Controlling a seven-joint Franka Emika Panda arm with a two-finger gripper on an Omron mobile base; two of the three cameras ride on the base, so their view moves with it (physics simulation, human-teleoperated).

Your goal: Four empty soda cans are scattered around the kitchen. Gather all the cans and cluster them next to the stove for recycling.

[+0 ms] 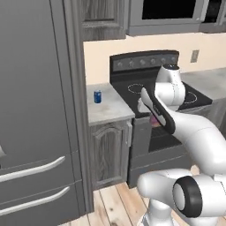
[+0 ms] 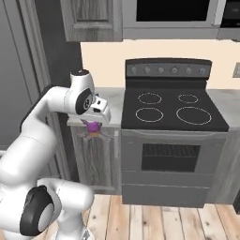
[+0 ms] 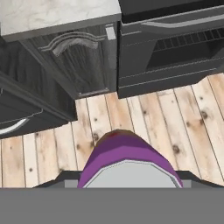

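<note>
Hand view: end effector (image 3: 127, 181) clamped around purple soda can (image 3: 127, 159), held above plank floor (image 3: 144, 113).

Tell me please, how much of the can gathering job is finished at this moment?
Done: one blue soda can stands on the pale marble counter beside the black smooth-top stove. In hand: the gripper holds a purple soda can above the plank floor, not yet placed. Left: placing it; other cans unseen.

Two soda cans: one blue can (image 1: 97, 96), one purple can (image 3: 129, 161); one stove (image 2: 173, 112).
</note>
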